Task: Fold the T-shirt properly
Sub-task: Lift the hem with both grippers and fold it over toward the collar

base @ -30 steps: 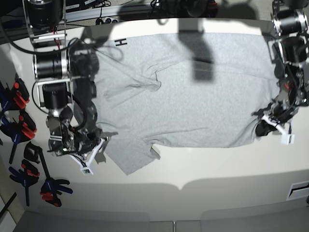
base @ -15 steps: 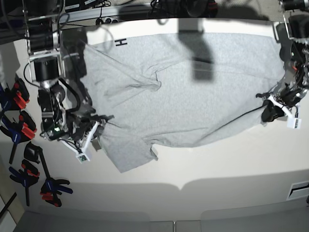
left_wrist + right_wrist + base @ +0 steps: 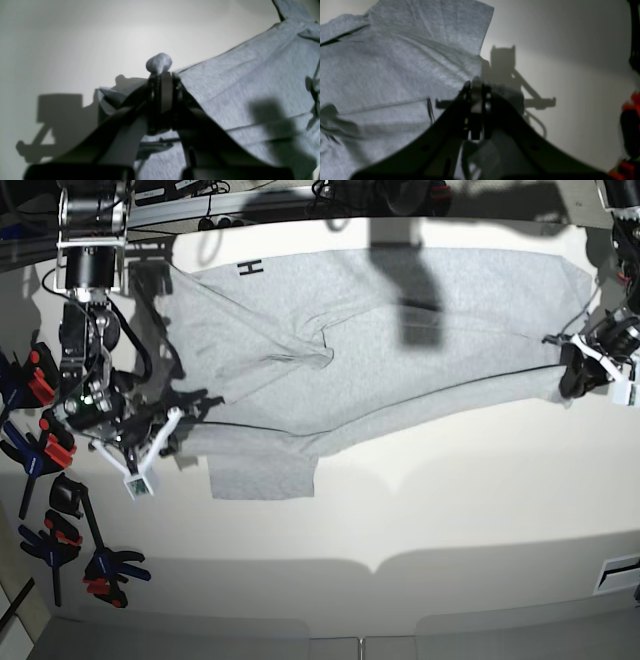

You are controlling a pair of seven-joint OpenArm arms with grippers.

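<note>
Where the base view earlier showed the T-shirt (image 3: 380, 350) lying with its near edge well down the table (image 3: 420, 510), that edge is now lifted and drawn back toward the far side, stretched in a taut line between the two arms; the right gripper (image 3: 172, 423) has moved up and outward, the left gripper (image 3: 577, 366) has risen too, and one sleeve hangs below the raised edge. Black lettering shows at the shirt's far corner. From the left wrist camera, the left gripper (image 3: 162, 82) is pressed together on a bunched nub of light grey cloth (image 3: 250, 82), which slopes away over the pale table. From the right wrist camera, the right gripper (image 3: 476, 92) is likewise clamped on the wrinkled shirt's (image 3: 395, 75) edge.
</note>
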